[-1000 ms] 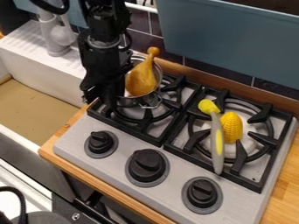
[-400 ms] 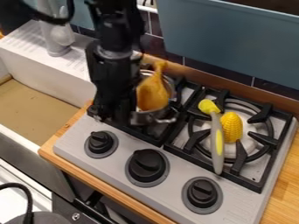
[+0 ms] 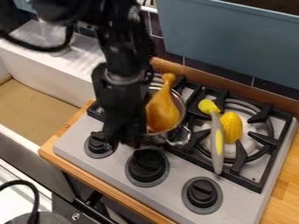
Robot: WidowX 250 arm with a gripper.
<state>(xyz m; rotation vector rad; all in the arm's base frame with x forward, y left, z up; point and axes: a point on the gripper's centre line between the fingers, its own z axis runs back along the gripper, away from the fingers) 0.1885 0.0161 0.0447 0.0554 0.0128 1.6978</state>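
Pot adj. end effector; view R

Motion-blurred arm in soft, even light

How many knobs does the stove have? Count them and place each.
3, in a row along the stove's front: the left knob, partly covered; the middle knob; and the right knob, lowest in view.

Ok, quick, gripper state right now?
Gripper: closed on the metal pot with the toy drumstick in it.
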